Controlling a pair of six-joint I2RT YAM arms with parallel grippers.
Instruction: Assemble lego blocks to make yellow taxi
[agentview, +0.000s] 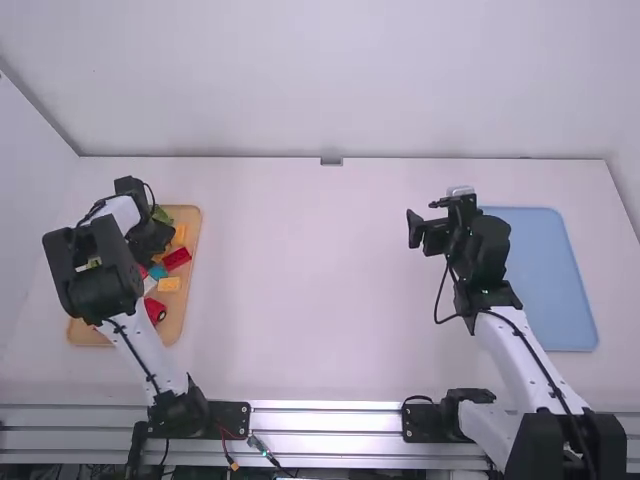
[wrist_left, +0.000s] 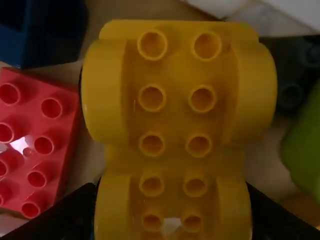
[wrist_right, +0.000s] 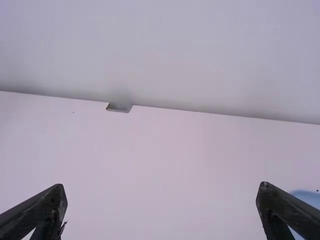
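Probably at the step of picking parts, with building yet to come. Left gripper (wrist_left: 172, 185) over the wooden tray (agentview: 176, 325), fingers partly closed, one against each side of the yellow piece (wrist_left: 175, 120), apparently gripping. Studded face towards the wrist, rounded arches just ahead of the fingertips. Next, likely to call for a straight lift, then a carry to bare table (agentview: 300, 280) beneath the right gripper's side. Beside the left finger, a red brick (wrist_left: 37, 145); farther ahead, a dark blue block (wrist_left: 42, 35); past the other finger, a green piece (wrist_left: 306, 140). Apt to snag or drag along. Right gripper (wrist_right: 161, 186) wide open, nothing between the fingers, near the blue tray (agentview: 550, 280).
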